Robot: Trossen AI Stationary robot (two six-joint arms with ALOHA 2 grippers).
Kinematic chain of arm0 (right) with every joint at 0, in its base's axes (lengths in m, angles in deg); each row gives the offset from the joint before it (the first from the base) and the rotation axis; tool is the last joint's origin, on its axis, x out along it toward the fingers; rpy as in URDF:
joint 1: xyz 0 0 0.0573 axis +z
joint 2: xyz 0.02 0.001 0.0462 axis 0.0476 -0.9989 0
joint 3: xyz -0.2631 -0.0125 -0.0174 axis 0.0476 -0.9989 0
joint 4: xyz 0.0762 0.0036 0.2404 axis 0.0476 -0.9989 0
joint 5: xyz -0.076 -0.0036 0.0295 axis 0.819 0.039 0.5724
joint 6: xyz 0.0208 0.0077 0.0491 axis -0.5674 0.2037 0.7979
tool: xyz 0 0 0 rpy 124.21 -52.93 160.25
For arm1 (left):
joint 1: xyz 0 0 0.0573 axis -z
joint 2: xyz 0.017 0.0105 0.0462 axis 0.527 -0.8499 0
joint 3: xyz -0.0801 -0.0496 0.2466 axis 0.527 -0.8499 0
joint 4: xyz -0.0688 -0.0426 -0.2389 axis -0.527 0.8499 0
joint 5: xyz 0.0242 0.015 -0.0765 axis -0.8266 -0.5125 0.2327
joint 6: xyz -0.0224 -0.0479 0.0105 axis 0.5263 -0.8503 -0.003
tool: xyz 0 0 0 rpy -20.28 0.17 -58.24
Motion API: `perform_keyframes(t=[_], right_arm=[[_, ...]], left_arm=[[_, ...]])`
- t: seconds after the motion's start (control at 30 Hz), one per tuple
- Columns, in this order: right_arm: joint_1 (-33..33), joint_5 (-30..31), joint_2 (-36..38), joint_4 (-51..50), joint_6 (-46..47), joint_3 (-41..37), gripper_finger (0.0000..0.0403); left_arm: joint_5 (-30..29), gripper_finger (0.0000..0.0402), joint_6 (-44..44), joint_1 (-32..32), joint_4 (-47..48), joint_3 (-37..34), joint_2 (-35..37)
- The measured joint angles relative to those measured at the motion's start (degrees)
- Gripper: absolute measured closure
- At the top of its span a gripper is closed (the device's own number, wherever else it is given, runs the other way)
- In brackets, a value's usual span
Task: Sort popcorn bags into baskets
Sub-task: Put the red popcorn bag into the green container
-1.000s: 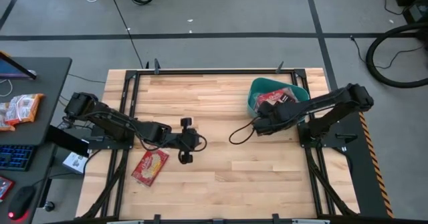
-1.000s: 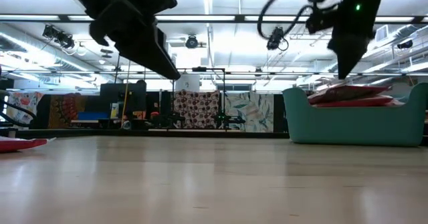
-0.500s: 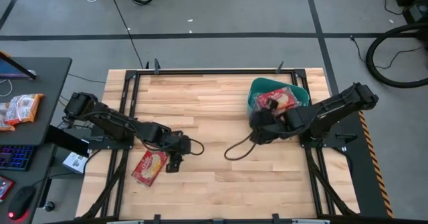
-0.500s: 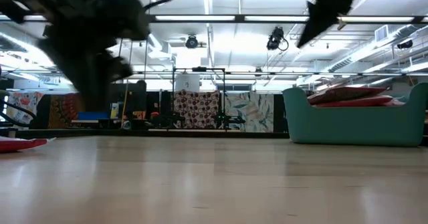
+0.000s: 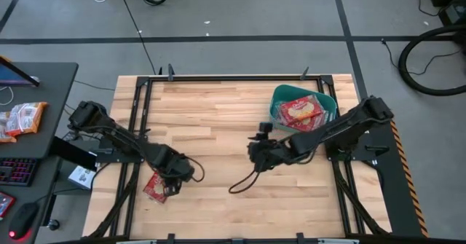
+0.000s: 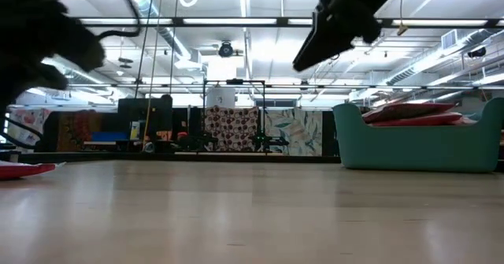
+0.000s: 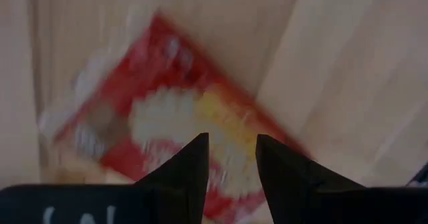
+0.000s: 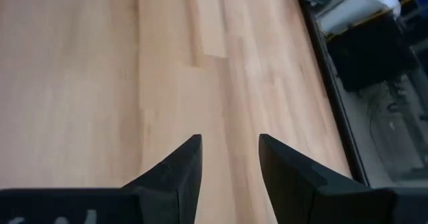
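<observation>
One red popcorn bag (image 5: 159, 185) with a yellow-cream picture lies flat on the wood near the table's near-left corner. It also shows in the left wrist view (image 7: 167, 117) and at the left edge of the low view (image 6: 27, 169). My left gripper (image 5: 173, 175) hangs open just over this bag, fingers pointing down on either side of its picture (image 7: 231, 144). The teal basket (image 5: 277, 111) stands at the far right with red bags (image 5: 302, 111) stacked in it (image 6: 413, 113). My right gripper (image 5: 259, 149) is open over bare wood at mid-table (image 8: 229, 140).
A black cable (image 5: 244, 178) loops from my right arm over the table's middle. Black frame rails (image 5: 138, 113) run along the table's sides. On the side desk to the left lie paler orange packets (image 5: 22, 119) and a keyboard (image 5: 16, 170).
My left gripper has swung from mid-table toward the near-left corner and come down over the lying bag. My right gripper has drawn back from over the basket toward the table's middle, uncovering the top bag in the basket. The bags have stayed put.
</observation>
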Motion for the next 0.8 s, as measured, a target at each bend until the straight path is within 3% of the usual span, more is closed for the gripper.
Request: perform_keyframes(t=[0.33, 0.63, 0.8], right_arm=[[0.3, 2.0, -4.8, 5.5, -4.2, 0.0, 0.025], [2.6, 2.1, -2.9, 7.7, -4.2, 0.0, 0.025], [3.6, 2.2, -2.9, 7.8, -3.4, 0.0, 0.025]], left_arm=[[-10.2, 0.0272, -6.4, 7.8, 2.5, 0.0, -2.8], [-20.6, 0.0272, -1.8, 6.0, 0.4, 0.0, -10.2], [-27.0, 0.0272, 4.0, 2.6, -6.3, 0.2, -13.8]])
